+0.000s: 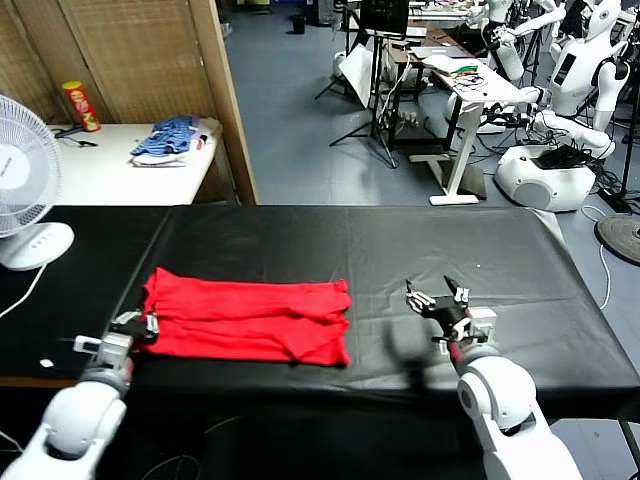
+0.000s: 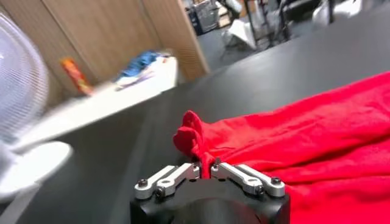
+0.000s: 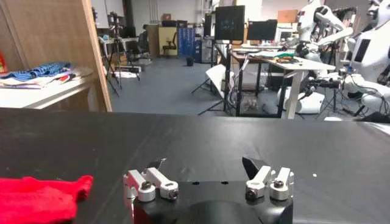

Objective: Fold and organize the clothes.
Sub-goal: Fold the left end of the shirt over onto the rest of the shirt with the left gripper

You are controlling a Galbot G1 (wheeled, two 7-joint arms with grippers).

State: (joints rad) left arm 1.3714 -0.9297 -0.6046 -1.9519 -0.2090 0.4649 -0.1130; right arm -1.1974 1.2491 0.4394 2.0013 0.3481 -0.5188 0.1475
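Left wrist view shows the left gripper [image 2: 207, 169] pinched shut on a bunched corner of the red T-shirt [image 2: 304, 146], a small fold of cloth standing up just past its fingertips. From that held corner the shirt runs away across the black table [image 2: 122, 140], folded into a long flat band. Seen from the head camera, the left gripper [image 1: 148, 325] sits at the band's left end, and the T-shirt [image 1: 250, 320] stretches from it toward the table's middle. The right gripper [image 1: 438, 297] hovers well apart from the shirt's far end, jaws spread wide and holding nothing, over bare black cloth [image 1: 400, 240]. Beyond the left gripper stand a white fan [image 1: 25, 170], a side table [image 1: 110, 175], a blue striped heap of garments [image 1: 170, 140] and a red-and-yellow can [image 1: 82, 107].
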